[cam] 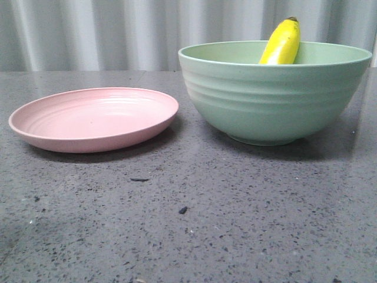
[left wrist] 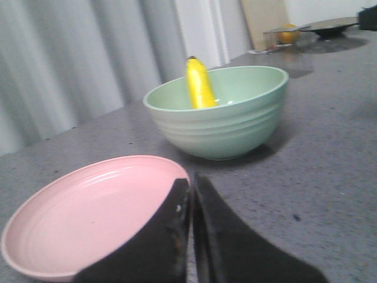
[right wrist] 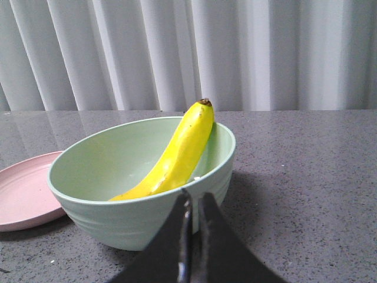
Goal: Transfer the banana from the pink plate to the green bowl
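The banana (cam: 283, 42) lay inside the green bowl (cam: 271, 100), leaning on its inner wall with the dark tip poking above the rim. The bowl stood right of centre on the speckled grey worktop (cam: 194, 230), toward its far edge, just beside the pink plate (cam: 94, 118). The left gripper (left wrist: 192, 203) and right gripper (right wrist: 192, 206) were both clenched, holding nothing.
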You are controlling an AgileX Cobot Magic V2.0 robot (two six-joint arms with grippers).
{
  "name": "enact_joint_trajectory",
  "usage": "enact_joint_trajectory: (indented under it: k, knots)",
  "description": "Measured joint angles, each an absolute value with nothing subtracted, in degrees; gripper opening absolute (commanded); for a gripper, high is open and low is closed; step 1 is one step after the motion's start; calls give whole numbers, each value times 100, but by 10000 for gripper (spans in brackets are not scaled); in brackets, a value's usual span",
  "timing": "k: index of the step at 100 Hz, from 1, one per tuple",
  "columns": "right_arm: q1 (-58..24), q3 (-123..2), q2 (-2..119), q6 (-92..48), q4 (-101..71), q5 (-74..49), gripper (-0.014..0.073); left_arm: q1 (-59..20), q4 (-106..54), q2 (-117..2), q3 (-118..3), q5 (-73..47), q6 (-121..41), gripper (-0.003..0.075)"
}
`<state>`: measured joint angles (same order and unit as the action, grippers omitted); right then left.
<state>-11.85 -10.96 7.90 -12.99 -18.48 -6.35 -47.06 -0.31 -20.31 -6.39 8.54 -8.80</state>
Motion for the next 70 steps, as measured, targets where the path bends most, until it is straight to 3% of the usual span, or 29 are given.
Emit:
enact_joint_trajectory:
  k: [23, 48, 70]
  knots:
    - [-1185, -1096, 790, -1299, -1848, -635, -62, -3301, -52, -1991, 24, 1978, -880, -20]
    - [-1185, -1096, 790, -1299, -1848, -635, -62, -1697, -52, -1342, 24, 1606, -880, -20]
    - [-1185, -1096, 790, -1299, -1848, -635, -62, -884, -52, -217, 24, 764, -880, -20]
